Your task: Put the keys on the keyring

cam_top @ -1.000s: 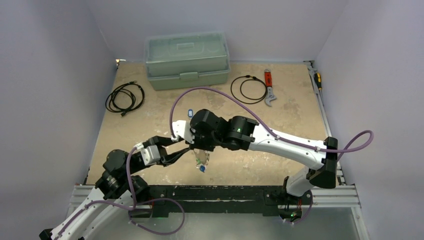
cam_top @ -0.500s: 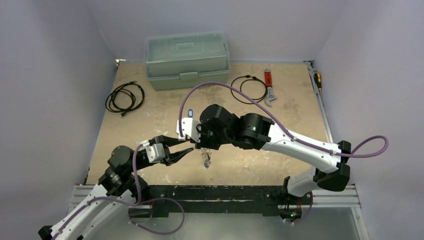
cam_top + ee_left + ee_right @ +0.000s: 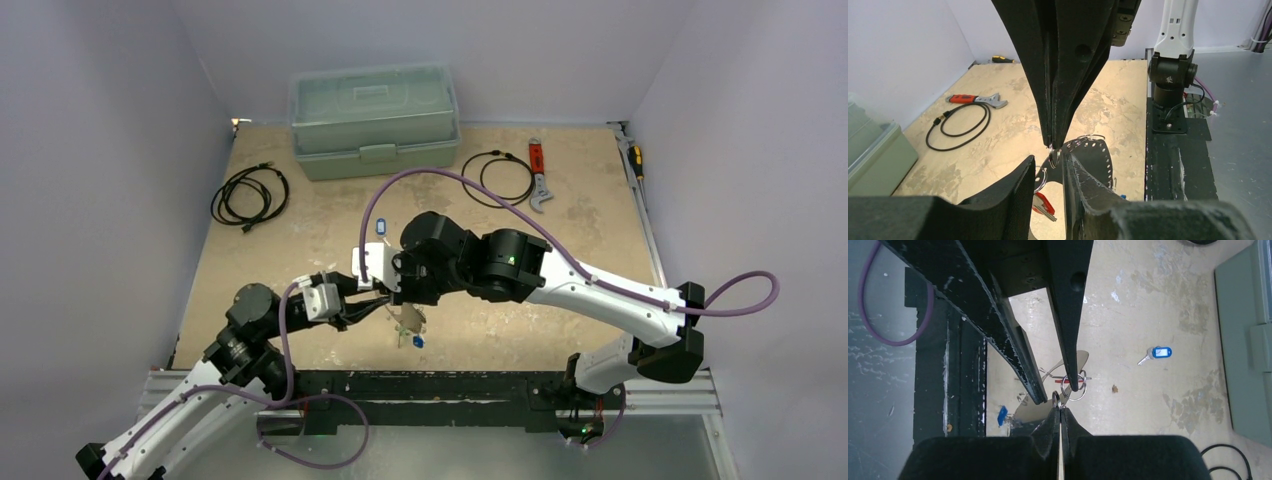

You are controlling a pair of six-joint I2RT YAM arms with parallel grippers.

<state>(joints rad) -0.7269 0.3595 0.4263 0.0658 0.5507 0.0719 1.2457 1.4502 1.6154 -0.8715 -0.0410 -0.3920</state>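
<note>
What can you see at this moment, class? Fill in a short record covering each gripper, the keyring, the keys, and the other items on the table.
right gripper: shut, pinching the keyring at its fingertips
left gripper: open, a finger on either side of the ring, not closed on it
red key: hanging in the bunch below the pinched ring
loose blue key: lying flat on the table, apart from both grippers
other items: toolbox, coiled cables, wrench

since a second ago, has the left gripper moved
Yes. The left gripper has shifted slightly right, away from the coiled cable at the table's left.
</note>
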